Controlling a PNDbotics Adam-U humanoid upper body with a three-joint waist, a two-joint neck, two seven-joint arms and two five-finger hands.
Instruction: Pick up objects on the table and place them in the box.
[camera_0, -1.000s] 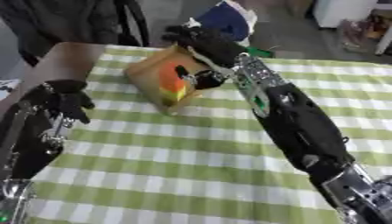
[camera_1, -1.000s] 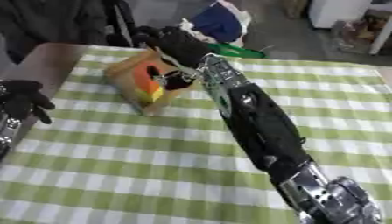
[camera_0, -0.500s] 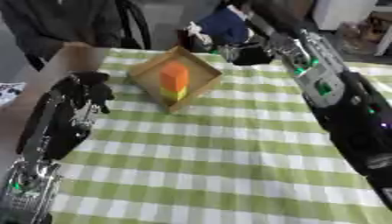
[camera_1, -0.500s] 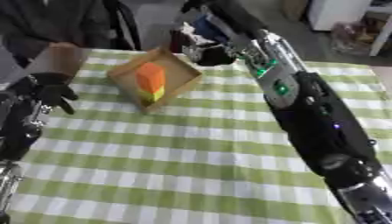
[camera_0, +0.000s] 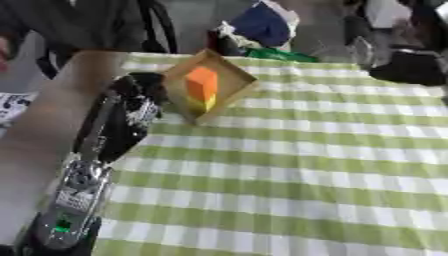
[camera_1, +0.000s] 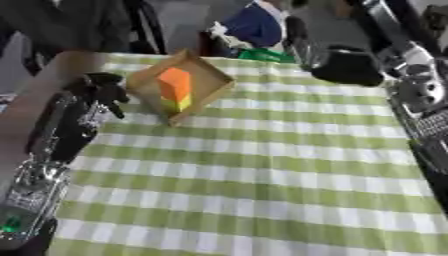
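On the green-checked desk (camera_0: 289, 170), the left hand (camera_1: 98, 86) sits at nine o'clock, fingers curled on nothing, beside the wooden box (camera_1: 207, 80) holding an orange-yellow block (camera_1: 175, 87). Farther off at one o'clock, the right hand (camera_1: 350, 66); its fingers cannot be made out.

My work surface is a table (camera_0: 289, 175) covered by a green-and-white checked cloth, filling most of the frame. Toward the upper left of centre a shallow tan box (camera_0: 229, 92) rests directly on the cloth, turned corner-on. At the top edge, something green (camera_1: 267, 55) lies beyond the cloth; its nature is unclear.
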